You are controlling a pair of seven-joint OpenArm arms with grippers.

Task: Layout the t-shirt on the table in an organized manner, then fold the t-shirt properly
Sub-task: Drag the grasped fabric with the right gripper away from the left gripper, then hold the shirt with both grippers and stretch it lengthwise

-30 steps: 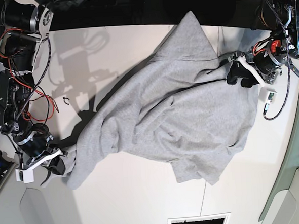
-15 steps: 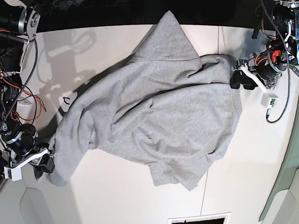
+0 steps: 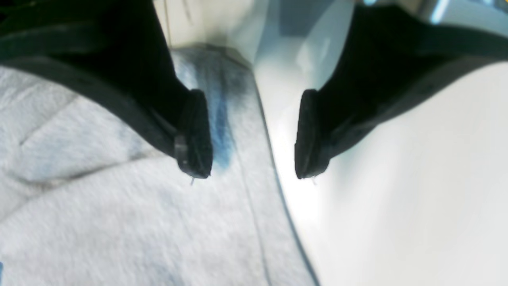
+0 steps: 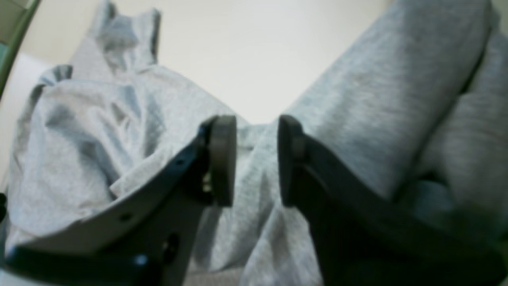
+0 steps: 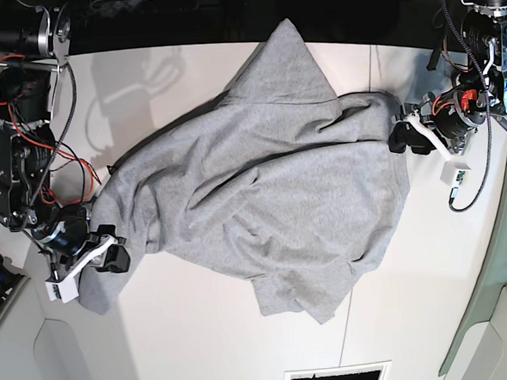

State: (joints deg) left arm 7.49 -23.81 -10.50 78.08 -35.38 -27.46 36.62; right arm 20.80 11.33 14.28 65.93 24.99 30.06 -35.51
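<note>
White surface (image 5: 202,331) in the base view has the t-shirt (image 5: 271,189) rumpled across its middle, left wrist view shows the left hand (image 3: 252,135) released wide straddling its hem, right wrist view shows the right hand (image 4: 256,159) half-parted over cloth, so I'd regrip corners and pull evenly.

2 black arms, red and black cables, white gripper (image 5: 102,251) brackets, black fingers (image 3: 194,135) with flat pads.
</note>
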